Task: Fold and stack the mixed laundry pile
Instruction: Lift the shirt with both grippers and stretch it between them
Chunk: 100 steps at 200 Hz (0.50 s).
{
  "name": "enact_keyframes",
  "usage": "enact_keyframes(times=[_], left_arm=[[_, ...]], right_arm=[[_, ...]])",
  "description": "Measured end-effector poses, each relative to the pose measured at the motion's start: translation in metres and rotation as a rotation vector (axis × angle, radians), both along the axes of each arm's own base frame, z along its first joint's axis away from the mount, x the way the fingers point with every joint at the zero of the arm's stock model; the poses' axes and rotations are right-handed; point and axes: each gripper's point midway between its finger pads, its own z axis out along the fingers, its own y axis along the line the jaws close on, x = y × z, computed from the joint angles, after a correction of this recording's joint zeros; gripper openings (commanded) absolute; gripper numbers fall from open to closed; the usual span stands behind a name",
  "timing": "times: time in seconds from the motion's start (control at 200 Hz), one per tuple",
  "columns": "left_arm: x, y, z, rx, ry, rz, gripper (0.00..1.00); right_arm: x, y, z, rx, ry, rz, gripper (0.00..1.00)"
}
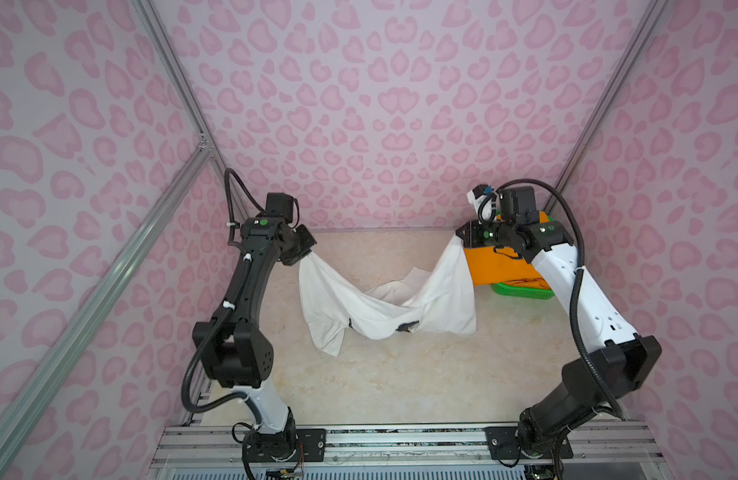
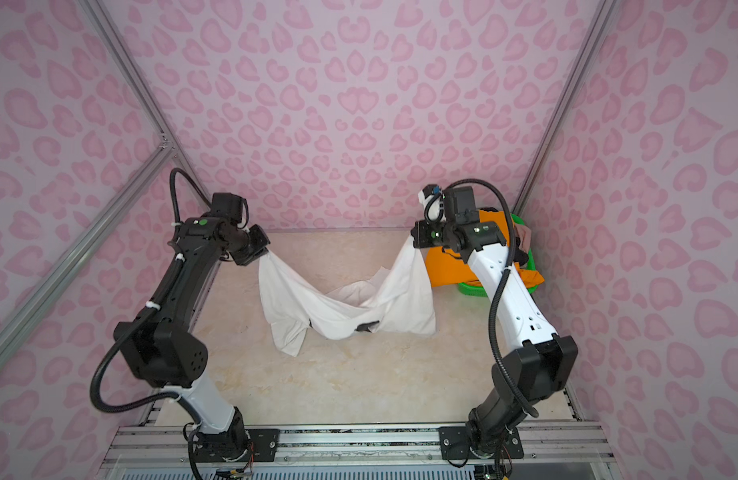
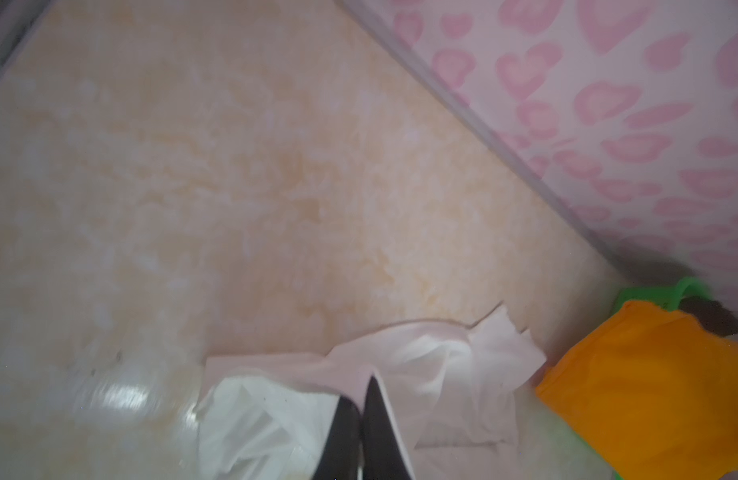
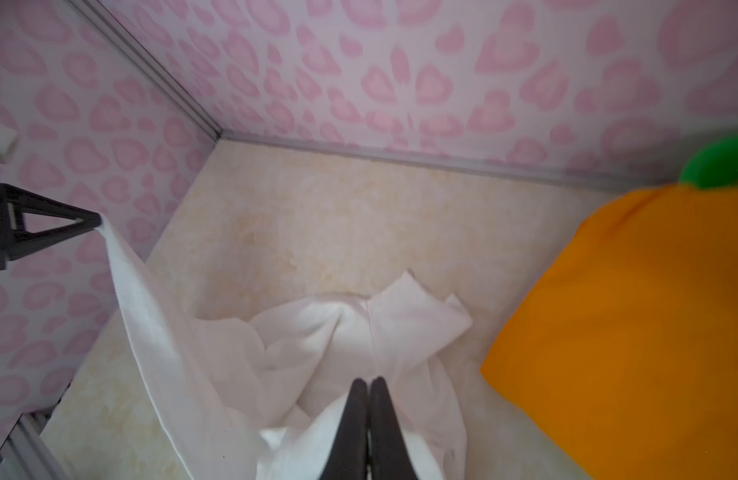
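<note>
The white T-shirt (image 1: 384, 307) (image 2: 346, 307) hangs between my two grippers and sags onto the table in the middle. Bits of its black print (image 1: 407, 326) show at the lower fold. My left gripper (image 1: 304, 255) (image 2: 264, 250) (image 3: 365, 395) is shut on one raised corner. My right gripper (image 1: 459, 240) (image 2: 413, 242) (image 4: 367, 381) is shut on the other. The rest of the mixed laundry pile sits at the back right: orange shorts (image 1: 496, 262) (image 3: 650, 382) (image 4: 629, 311), a black piece (image 3: 710, 318) and a beige-pink piece (image 2: 524, 235).
A green mesh basket (image 1: 521, 291) (image 2: 471, 289) stands in the back right corner under the orange shorts. Pink patterned walls close in the table on three sides. Bare marbled tabletop (image 1: 380, 382) lies in front of the shirt.
</note>
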Motion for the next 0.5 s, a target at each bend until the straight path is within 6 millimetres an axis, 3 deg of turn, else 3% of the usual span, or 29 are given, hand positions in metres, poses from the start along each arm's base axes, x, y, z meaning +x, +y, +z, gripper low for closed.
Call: enact_keyframes(times=[0.03,0.035,0.07,0.1,0.14,0.215,0.25,0.255,0.27,0.31,0.38,0.44,0.5], left_arm=[[0.025,0.006,0.007,-0.011,-0.033,0.005,0.02],[0.025,0.006,0.007,-0.011,-0.033,0.005,0.02],[0.048,0.015,0.019,-0.045,-0.084,0.014,0.02],[0.058,0.022,0.022,-0.075,-0.099,0.030,0.02],[0.072,0.033,0.046,-0.136,-0.172,0.057,0.02],[0.089,0.053,0.103,-0.179,-0.383,0.070,0.02],[0.089,0.059,0.115,-0.177,-0.445,0.074,0.02],[0.083,0.061,0.125,-0.175,-0.472,0.074,0.02],[0.077,0.061,0.126,-0.176,-0.474,0.074,0.02],[0.053,0.058,0.129,-0.186,-0.456,0.072,0.02],[0.012,0.054,0.157,-0.156,-0.509,0.047,0.02],[-0.038,0.048,0.195,-0.117,-0.599,0.023,0.02],[-0.081,0.040,0.217,-0.092,-0.666,-0.007,0.02]], right_arm=[[0.010,0.003,0.027,0.011,-0.069,0.005,0.00],[0.011,0.004,0.040,0.019,-0.099,0.006,0.00],[0.017,0.005,0.067,0.032,-0.163,0.007,0.00],[0.016,0.004,0.095,0.045,-0.229,0.008,0.00],[0.005,0.001,0.135,0.065,-0.324,0.008,0.00],[-0.041,-0.014,0.210,0.098,-0.524,0.012,0.00],[-0.063,-0.021,0.227,0.102,-0.577,0.015,0.00],[-0.067,-0.022,0.230,0.103,-0.586,0.015,0.00],[-0.082,-0.026,0.235,0.099,-0.608,0.017,0.00],[-0.102,-0.032,0.237,0.091,-0.641,0.023,0.00],[-0.122,-0.040,0.225,0.074,-0.673,0.025,0.00],[-0.124,-0.048,0.196,0.048,-0.640,0.010,0.00],[-0.115,-0.055,0.157,0.019,-0.559,-0.019,0.00]])
